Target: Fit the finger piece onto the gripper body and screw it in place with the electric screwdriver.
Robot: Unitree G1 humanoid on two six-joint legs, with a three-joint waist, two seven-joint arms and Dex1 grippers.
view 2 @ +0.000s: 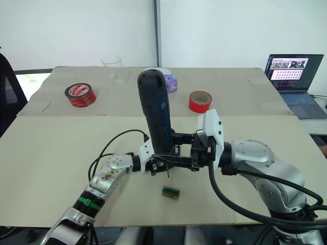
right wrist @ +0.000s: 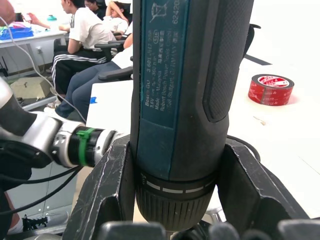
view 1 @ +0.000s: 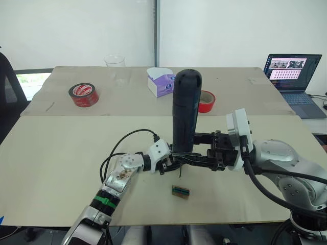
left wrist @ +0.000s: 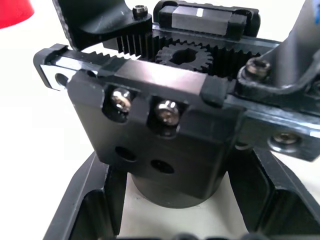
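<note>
The electric screwdriver (view 1: 185,109) stands upright above the table's front middle, its thin bit (view 1: 180,175) pointing down. My right gripper (view 1: 179,157) is shut on its lower barrel, with a finger (right wrist: 107,190) on either side. My left gripper (view 1: 166,166) meets it from the left and is half open by the gripper body (left wrist: 160,145), a black block with two screw heads, toothed racks and a gear. A black part with a screw head (left wrist: 100,22) sits on the body's far rack; whether it is the finger piece I cannot tell.
A small green-brown tray (view 1: 180,191) lies on the table just in front of the grippers. At the back are two red tape rolls (view 1: 83,94) (view 1: 206,101), a tissue box (view 1: 161,81) and a clear cup (view 1: 115,69). A laptop (view 1: 294,76) is at the right. People sit in the background (right wrist: 85,45).
</note>
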